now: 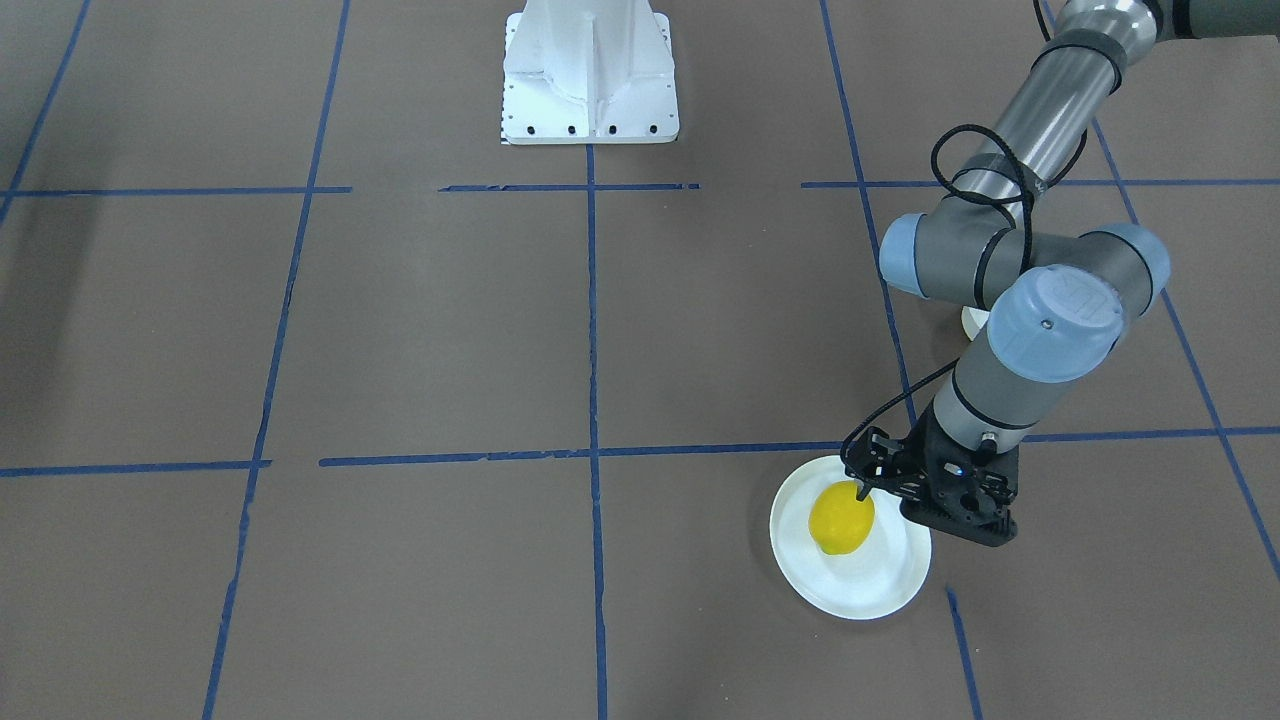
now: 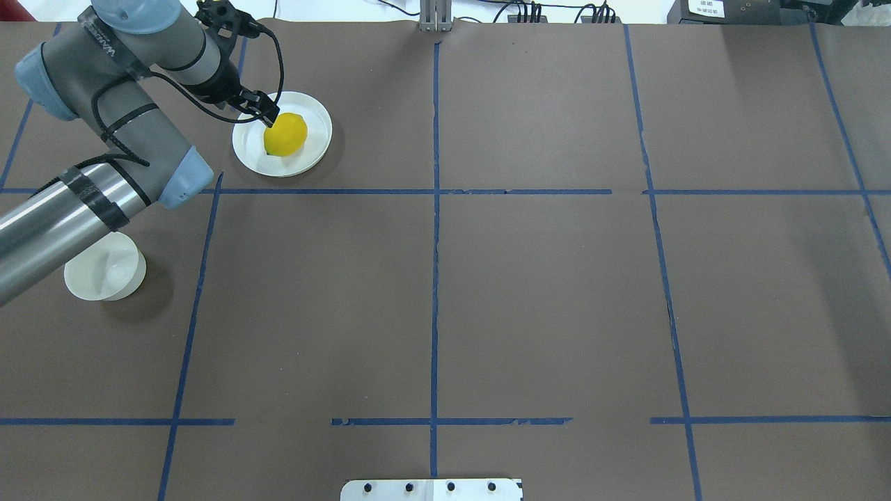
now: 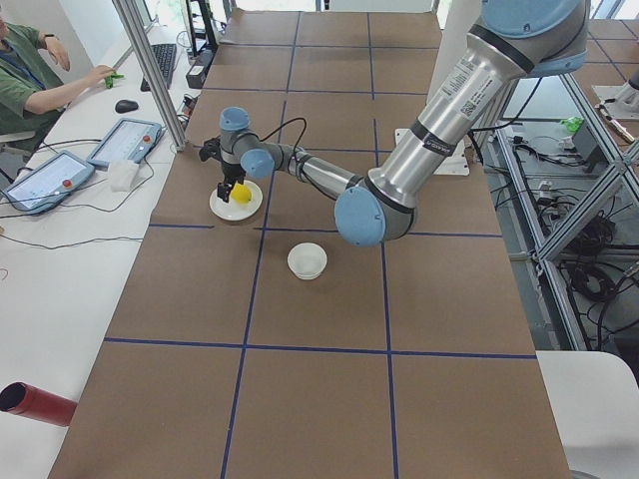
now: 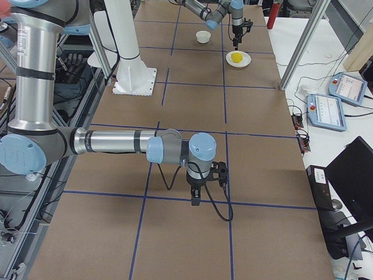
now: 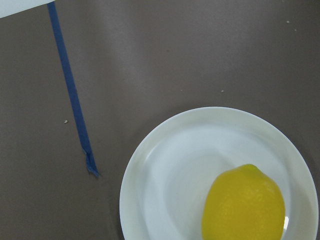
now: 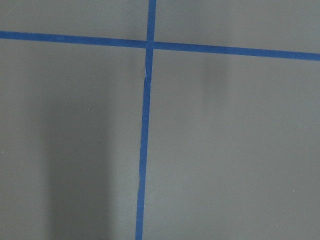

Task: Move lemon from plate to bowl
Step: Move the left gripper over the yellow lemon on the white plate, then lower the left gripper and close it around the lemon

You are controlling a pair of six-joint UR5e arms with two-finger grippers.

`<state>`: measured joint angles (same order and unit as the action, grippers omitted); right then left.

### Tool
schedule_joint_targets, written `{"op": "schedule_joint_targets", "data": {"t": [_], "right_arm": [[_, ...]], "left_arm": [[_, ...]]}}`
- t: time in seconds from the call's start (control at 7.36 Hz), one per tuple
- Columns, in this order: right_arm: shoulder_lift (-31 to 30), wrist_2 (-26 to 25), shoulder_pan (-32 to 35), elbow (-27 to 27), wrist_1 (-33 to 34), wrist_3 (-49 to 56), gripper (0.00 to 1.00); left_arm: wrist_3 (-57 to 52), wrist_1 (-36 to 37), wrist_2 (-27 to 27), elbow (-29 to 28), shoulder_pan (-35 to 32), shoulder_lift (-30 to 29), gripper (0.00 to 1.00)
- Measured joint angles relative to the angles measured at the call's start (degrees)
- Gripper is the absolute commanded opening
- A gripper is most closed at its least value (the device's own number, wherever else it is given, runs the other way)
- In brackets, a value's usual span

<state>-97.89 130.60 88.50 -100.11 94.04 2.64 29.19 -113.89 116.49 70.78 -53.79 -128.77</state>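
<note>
Item: lemon [image 1: 841, 518], one, bright yellow, lying on its side on the plate [image 1: 870, 590], inside the rim. Plate: flat, white, on the desk [image 2: 543, 292] at the far side from the robot, on its left half. Bowl [image 2: 104, 275]: small, white, upright on the desk, well apart from the plate and nearer the robot; in the overhead view the left arm's forearm covers part of it. Left gripper [image 1: 862, 490]: pointing down over the plate, its tip at the lemon's edge; jaws fully open with nothing between them; whether the tip touches the skin cannot be told. Right gripper [image 4: 196, 202]: low over bare desk beside a blue tape crossing, well apart from plate, lemon and bowl; seen only from the side, so the set of its jaws cannot be told. Desk covering: brown sheet marked into squares by blue tape lines [image 2: 435, 278]. White robot base [image 1: 590, 75]: at the desk's edge on the robot's side.
</note>
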Motion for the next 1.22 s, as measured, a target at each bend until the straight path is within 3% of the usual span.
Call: {"op": "schedule_joint_targets", "data": {"t": [0.81, 0.95, 1.09, 1.22], "right_arm": [[0.0, 0.0, 0.0, 0.0, 0.0, 0.0, 1.0], [-0.01, 0.0, 0.0, 0.0, 0.0, 0.0, 1.0], [-0.01, -0.01, 0.0, 0.0, 0.0, 0.0, 1.0], [-0.02, -0.03, 0.0, 0.0, 0.0, 0.0, 1.0]], "left_arm": [[-1.0, -8.46, -0.12, -9.41, 3.09, -3.37, 0.99], [-1.12, -8.59, -0.1, -10.19, 3.52, -3.44, 0.89], [-1.6, -8.64, -0.07, -10.6, 3.73, -3.47, 0.48], [-2.38, -8.64, 0.02, -10.69, 3.79, -3.52, 0.28]]}}
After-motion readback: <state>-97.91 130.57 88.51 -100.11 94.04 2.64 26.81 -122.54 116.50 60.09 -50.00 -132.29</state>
